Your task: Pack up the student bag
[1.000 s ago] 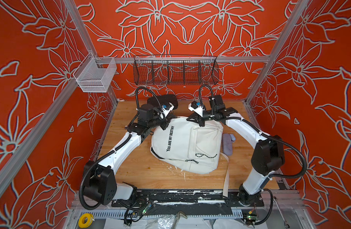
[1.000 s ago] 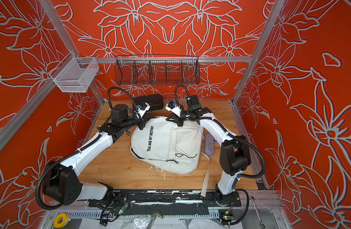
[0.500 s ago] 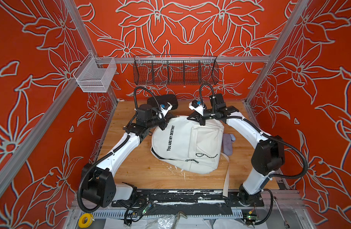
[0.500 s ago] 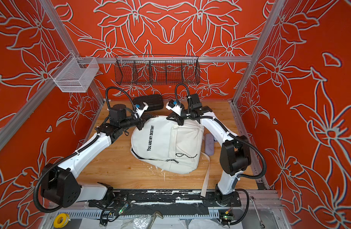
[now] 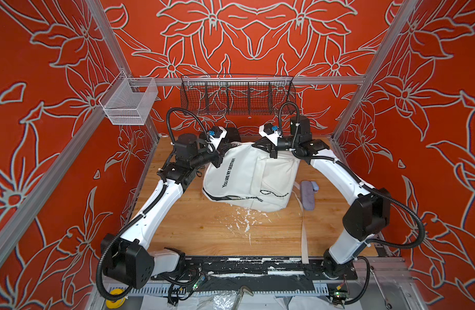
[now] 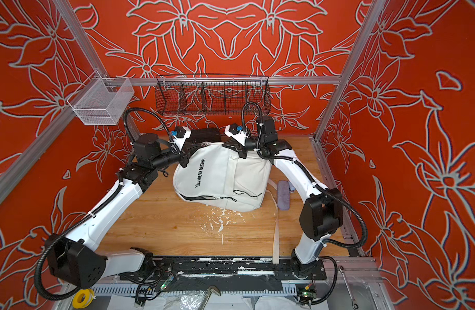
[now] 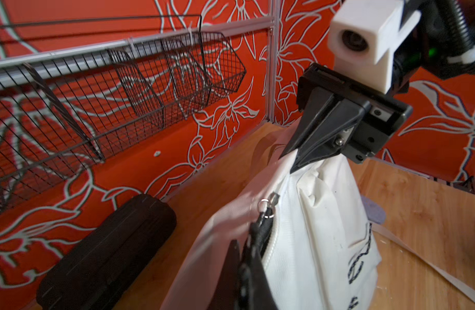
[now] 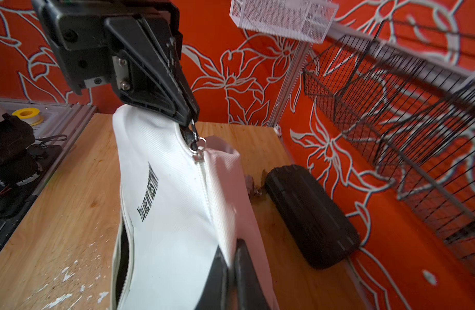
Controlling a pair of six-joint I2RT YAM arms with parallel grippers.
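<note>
Up at the far top edge of the student bag (image 5: 247,177), your left gripper (image 8: 191,126) has its jaws pressed together on the black cord zip pull (image 8: 190,138). The silver slider (image 8: 197,155) sits right below the tips. In the right wrist view, the zip teeth running down from that slider look closed.

Your right gripper (image 7: 292,161) is a bit further along the same edge, jaws pinching a fold of the white fabric. So you've basically got both arms holding the bag's top up off the surface (image 5: 204,228), side by side at the back.

From there the bag slopes down toward the front and its lower end rests on the wood. The "YOU ARE MY DESTINY" print faces up, with the front pocket on the right half. Heads up, a second zip near the lower left edge gapes open and shows dark inside.

A long white strap (image 5: 303,236) trails from the bag's right side down to the front edge of the surface. Just right of the bag lies a small lilac pouch (image 5: 307,194).

Behind the bag, a black ribbed hard case (image 7: 107,252) lies along the back wall. A black wire basket (image 5: 237,95) hangs above it, and a white mesh basket (image 5: 128,104) is on the left rail.
</note>
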